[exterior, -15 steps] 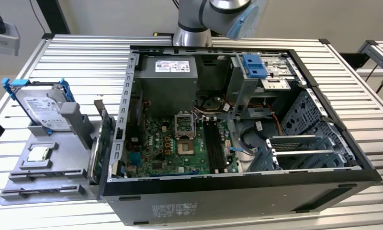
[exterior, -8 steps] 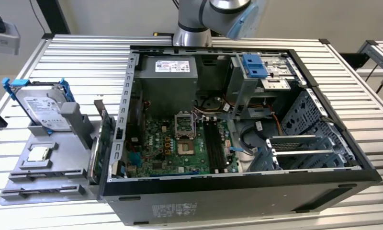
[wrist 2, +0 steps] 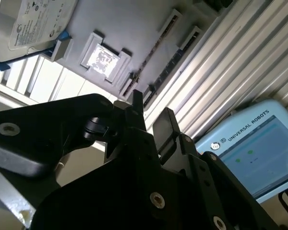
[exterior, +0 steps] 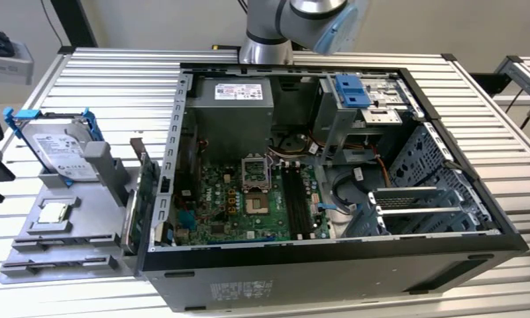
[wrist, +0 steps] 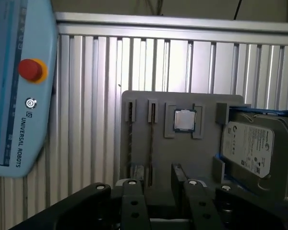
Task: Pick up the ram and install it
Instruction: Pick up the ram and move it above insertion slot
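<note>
The gripper point(wrist: 156, 178) hangs above the grey holder point(wrist: 206, 153), which lies on the slatted table point(exterior: 114, 86) at the exterior view's left of the open case point(exterior: 336, 265). Its jaws are apart, with nothing between them. The ram point(wrist: 152, 143) stands edge-on in a holder slot, beside the chip point(wrist: 185, 120) and the hard drive point(wrist: 257, 148)

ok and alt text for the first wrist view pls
An open black pincer hangs above a grey holder tray carrying a thin dark strip edge-on in a slot, likely the ram, a square silver chip and a hard drive. A light blue pendant sits on the ribbed metal table.
</note>
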### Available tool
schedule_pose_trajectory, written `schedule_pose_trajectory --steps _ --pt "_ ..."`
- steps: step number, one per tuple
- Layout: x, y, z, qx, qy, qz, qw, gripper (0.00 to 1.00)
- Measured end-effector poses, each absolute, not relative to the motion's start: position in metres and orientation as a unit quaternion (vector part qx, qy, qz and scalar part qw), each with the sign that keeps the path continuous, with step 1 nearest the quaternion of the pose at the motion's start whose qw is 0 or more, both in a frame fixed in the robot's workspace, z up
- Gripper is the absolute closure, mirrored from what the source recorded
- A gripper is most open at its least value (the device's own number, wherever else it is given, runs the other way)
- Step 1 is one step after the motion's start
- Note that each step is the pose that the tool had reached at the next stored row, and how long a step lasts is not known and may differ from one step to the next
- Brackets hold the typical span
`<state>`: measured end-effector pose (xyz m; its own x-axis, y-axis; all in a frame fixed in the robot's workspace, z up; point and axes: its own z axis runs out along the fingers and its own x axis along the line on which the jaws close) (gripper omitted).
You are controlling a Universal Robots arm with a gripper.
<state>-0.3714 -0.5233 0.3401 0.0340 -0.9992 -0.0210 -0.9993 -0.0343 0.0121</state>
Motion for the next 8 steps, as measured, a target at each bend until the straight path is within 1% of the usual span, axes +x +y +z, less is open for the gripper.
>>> schedule_pose_trajectory --steps 8 --pt "-0.373 -0.523 0.326 -0.720 0.694 0.012 0.003 0.00"
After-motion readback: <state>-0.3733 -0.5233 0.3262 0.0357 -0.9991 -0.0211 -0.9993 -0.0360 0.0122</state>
